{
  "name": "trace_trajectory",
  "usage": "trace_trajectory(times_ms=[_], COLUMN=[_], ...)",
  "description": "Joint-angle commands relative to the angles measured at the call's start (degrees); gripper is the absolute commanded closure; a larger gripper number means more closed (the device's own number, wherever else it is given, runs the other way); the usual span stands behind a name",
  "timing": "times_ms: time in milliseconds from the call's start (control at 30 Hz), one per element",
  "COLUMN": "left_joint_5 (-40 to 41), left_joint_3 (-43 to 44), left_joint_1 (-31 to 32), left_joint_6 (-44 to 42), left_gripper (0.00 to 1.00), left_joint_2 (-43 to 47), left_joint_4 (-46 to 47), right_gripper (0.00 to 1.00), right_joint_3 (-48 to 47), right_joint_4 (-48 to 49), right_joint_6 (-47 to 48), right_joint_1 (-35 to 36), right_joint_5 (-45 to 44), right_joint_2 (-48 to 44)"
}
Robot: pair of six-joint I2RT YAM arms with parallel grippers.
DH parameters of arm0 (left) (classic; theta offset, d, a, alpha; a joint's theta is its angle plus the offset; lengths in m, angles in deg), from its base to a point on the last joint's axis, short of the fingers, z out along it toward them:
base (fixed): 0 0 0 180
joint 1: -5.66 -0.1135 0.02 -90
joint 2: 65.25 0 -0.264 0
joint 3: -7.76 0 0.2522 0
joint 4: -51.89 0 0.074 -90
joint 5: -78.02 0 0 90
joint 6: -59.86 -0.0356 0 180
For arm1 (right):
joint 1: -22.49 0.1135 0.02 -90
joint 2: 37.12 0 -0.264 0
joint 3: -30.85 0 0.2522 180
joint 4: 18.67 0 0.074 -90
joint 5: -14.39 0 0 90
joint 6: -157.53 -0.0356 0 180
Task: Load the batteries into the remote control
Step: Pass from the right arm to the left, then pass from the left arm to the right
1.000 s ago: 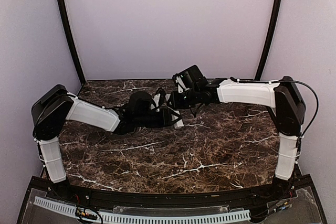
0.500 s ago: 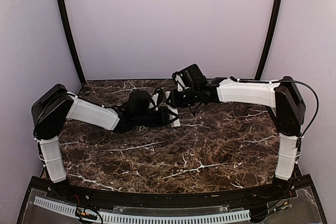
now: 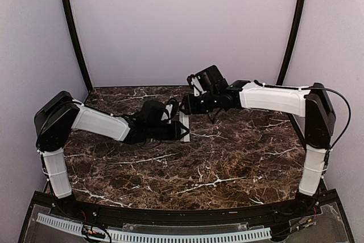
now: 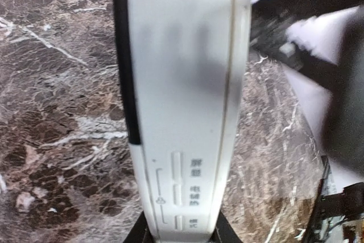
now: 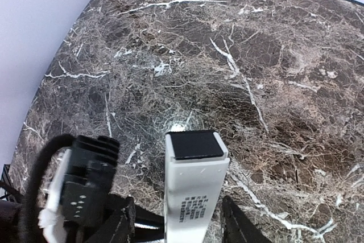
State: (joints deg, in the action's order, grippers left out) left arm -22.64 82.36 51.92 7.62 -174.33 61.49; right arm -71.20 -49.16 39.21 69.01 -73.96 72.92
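The remote control (image 3: pixel 183 121) is a slim white bar held off the table between the two arms. In the left wrist view the remote control (image 4: pixel 182 83) runs up from my left gripper (image 4: pixel 181 236), whose black fingers (image 4: pixel 142 235) press both its sides at the button end. In the right wrist view the remote control (image 5: pixel 193 192) shows a dark square window at its far end. My right gripper (image 5: pixel 179 223) straddles it with jaws spread and a gap on the left side. In the top view my left gripper (image 3: pixel 180 133) is just below my right gripper (image 3: pixel 188 108). No batteries are in view.
The dark brown marble table (image 3: pixel 227 157) runs under both arms. Purple walls and two black poles (image 3: pixel 73 32) close off the back. A black rail with a white strip (image 3: pixel 170 234) lies along the near edge.
The remote has moved left and down in my left gripper and now stands more upright in the top view. My right arm has risen and shifted slightly.
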Motion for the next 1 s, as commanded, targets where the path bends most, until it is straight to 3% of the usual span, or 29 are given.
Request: trace_trajectory(times_ms=[0,233,300,433,567,767,967], left_joint_5=[8.02,28.05,38.01,49.48,58.20,66.13,67.99], left_joint_3=[1.55,3.59,3.55,1.59,-1.24,-5.80,-7.95], left_joint_1=[0.26,3.94,5.52,7.68,9.26,12.18,14.28], left_joint_6=[-10.00,-30.05,-37.27,-51.31,-65.09,-89.76,-112.37], left_gripper=[1.00,1.00,1.00,1.00,1.00,1.00,1.00], left_joint_2=[3.59,5.84,5.74,5.64,5.00,1.89,-4.70], left_joint_4=[-8.64,-15.43,-15.08,-9.53,0.38,24.83,53.42], right_gripper=[0.47,0.43,0.41,0.39,0.36,0.29,0.20], right_joint_3=[-3.74,-2.45,-0.79,3.80,8.92,16.72,25.46], right_joint_4=[-2.23,-6.00,-6.01,-6.07,-4.56,-0.15,14.33], right_joint_6=[2.50,1.87,0.63,-1.70,-4.77,-11.11,-21.21], right_joint_1=[-0.70,-3.09,-4.29,-6.32,-7.75,-8.85,-9.54], right_joint_5=[1.92,6.21,8.30,12.85,17.20,22.21,26.52], right_joint_2=[-6.57,-11.97,-13.70,-16.36,-18.97,-23.12,-25.31])
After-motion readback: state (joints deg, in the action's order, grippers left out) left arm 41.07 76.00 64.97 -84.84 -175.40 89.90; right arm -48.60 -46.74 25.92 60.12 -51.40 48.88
